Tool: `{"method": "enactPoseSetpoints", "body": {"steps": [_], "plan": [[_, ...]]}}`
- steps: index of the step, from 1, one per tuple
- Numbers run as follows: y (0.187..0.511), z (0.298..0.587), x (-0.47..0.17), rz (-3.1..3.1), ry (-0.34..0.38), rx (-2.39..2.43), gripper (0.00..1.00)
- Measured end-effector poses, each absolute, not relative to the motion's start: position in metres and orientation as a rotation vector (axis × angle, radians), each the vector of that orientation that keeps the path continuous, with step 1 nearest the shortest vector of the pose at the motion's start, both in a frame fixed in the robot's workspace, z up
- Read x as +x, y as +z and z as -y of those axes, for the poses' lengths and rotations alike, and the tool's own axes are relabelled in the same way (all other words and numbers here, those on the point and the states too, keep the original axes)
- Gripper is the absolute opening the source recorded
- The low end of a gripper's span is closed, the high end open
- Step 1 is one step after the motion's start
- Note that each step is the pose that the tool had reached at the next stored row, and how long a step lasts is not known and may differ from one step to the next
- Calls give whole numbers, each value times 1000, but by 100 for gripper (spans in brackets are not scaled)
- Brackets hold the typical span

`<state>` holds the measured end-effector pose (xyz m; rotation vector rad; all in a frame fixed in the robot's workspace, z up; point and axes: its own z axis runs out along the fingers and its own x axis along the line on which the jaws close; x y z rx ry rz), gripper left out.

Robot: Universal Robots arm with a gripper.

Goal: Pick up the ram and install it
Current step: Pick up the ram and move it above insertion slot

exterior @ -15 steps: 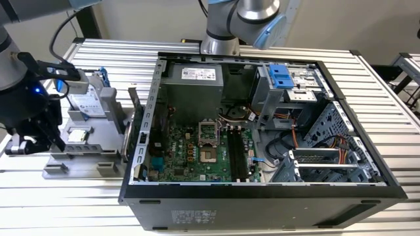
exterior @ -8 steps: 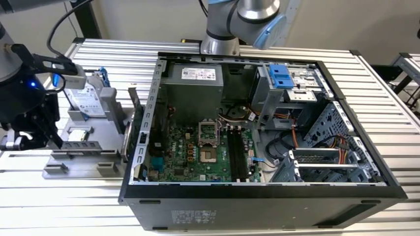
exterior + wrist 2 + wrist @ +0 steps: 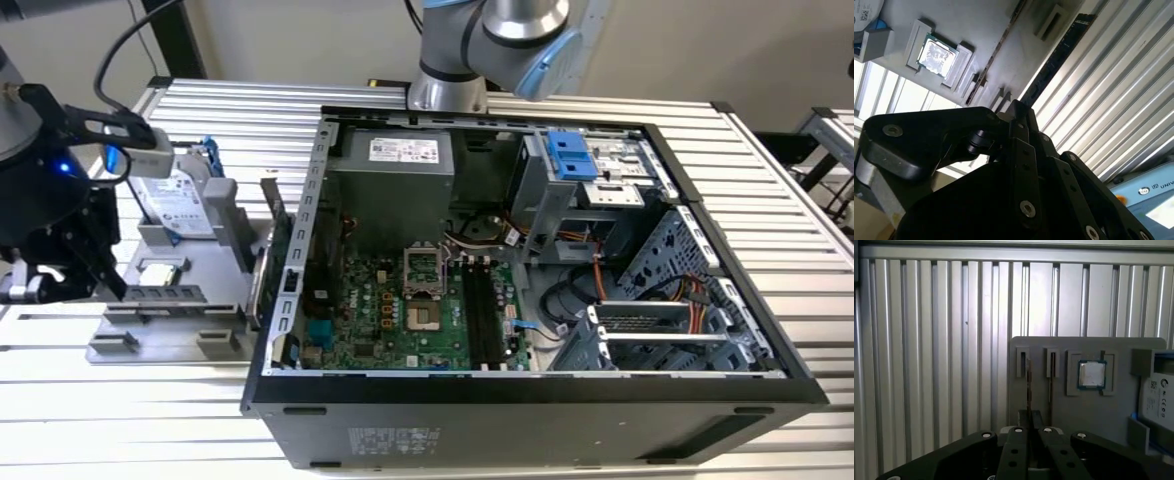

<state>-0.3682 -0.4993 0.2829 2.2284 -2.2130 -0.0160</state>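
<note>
I see the gripper (image 3: pixel 1030 415) in the first wrist view as matte black metal links with small silver screws. Its two fingers (image 3: pixel 1022 419) are drawn almost together, leaving only a hairline gap. The ram (image 3: pixel 1028 385) runs straight into this gap. It stands on its long edge, so here it looks like one thin brownish line, and the fingers clamp its near end. Its far end is lifted clear of its small slotted block on the tray (image 3: pixel 1089 415), a flat grey plastic plate with a dull surface. In the second wrist view the ram shows its flat side as a long, dark, narrow strip that reaches the black fingertips.

A second stick (image 3: pixel 1050 387) stands just beside the ram, parallel to it, in its own slotted block. Beside this lies the chip (image 3: pixel 1091 375), which is square with a shiny silver lid and sits in a square recess. Beyond the chip is the hard drive (image 3: pixel 1155 399), with a white label and blue plastic at its side.

The table (image 3: pixel 929 365) under everything is ribbed aluminium, with long straight grooves which reflect the light.

In the exterior view the tray is on the exterior view's left of the computer case (image 3: pixel 534 415), a black box lying with its side panel off. Inside it the green motherboard (image 3: pixel 380 330) lies flat, and its long black slots (image 3: pixel 483 312) are well apart from the ram
</note>
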Motion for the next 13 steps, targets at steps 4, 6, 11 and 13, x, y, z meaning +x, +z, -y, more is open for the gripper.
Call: {"method": "enactPoseSetpoints", "body": {"steps": [4, 6, 11, 13], "plan": [[284, 499, -368, 2214, -15, 2229, 0], [284, 499, -368, 2214, -14, 2229, 0], [286, 499, -368, 2215, -12, 2230, 0], [287, 499, -368, 2215, -10, 2231, 0]]}}
